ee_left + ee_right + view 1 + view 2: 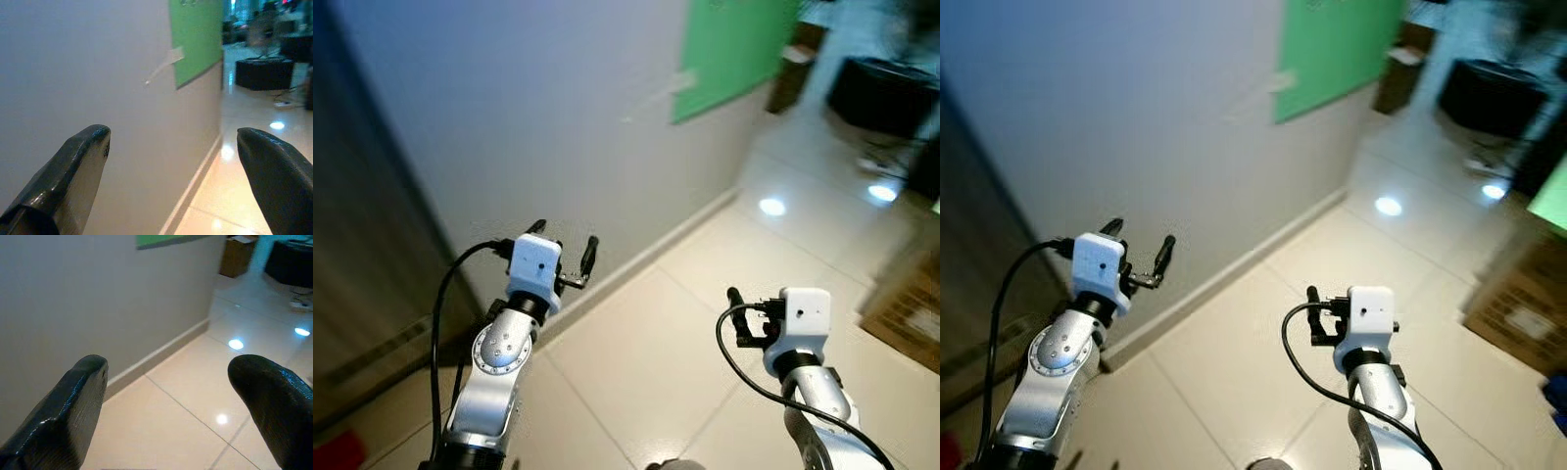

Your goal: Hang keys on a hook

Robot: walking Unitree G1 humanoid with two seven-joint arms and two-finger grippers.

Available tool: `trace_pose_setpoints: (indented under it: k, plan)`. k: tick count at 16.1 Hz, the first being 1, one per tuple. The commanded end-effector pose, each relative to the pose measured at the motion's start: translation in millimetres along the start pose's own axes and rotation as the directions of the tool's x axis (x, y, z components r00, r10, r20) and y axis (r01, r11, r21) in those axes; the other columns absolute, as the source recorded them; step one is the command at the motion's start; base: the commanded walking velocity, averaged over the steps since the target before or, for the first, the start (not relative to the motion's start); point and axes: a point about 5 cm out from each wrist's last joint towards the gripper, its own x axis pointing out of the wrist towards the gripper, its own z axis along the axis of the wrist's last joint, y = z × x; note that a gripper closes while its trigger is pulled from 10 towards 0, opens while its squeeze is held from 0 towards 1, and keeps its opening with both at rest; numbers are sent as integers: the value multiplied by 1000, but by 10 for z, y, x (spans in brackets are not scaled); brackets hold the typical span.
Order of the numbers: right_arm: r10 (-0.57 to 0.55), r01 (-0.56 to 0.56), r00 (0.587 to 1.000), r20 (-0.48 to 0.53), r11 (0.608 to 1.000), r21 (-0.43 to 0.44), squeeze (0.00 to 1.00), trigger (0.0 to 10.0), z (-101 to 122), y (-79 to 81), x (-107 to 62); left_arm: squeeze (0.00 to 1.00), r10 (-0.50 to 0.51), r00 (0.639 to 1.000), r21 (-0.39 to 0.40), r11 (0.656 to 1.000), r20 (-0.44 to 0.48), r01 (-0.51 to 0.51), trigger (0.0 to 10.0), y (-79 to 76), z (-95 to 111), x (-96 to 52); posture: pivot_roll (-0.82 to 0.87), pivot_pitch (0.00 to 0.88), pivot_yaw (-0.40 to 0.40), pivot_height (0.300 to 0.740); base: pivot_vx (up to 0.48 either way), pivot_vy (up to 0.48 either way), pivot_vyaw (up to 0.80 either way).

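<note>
Pale wall (509,117) meets a glossy tiled floor (705,323), with a green board (729,49) on the wall and a small blurred white strip of tape at its edge, angled down. Cardboard boxes (911,304) are cut off at right. Left gripper (564,250) and right gripper (171,396) are raised, fingers spread wide, empty.

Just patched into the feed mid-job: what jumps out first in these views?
The two silver arms raised in front: the left gripper open beside the pale wall, the right gripper open over the shiny tiled floor. Further along that wall hangs a bright green panel, with a small pale strip of tape at its edge.
</note>
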Motion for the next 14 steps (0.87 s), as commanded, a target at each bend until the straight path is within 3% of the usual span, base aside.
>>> trace_pose_setpoints:
  k: [1,6,14]
  plan:
    - [-16,16,1000,20,1000,-7,0,10000,43,-27,-6,0,-9,1000,-6,1000,9,10,10000,6,-15,-18,-125,0,1,740,0,0,-800]
    - [-32,33,999,38,999,-34,0,10000,63,-91,-54,0,-73,996,-51,996,52,76,10000,-66,22,-6,-143,0,7,740,175,0,-800]
    - [-62,65,996,65,997,-44,0,10000,72,-72,-71,0,-123,990,-23,992,69,124,10000,-122,44,38,-155,0,19,740,398,-247,-800]
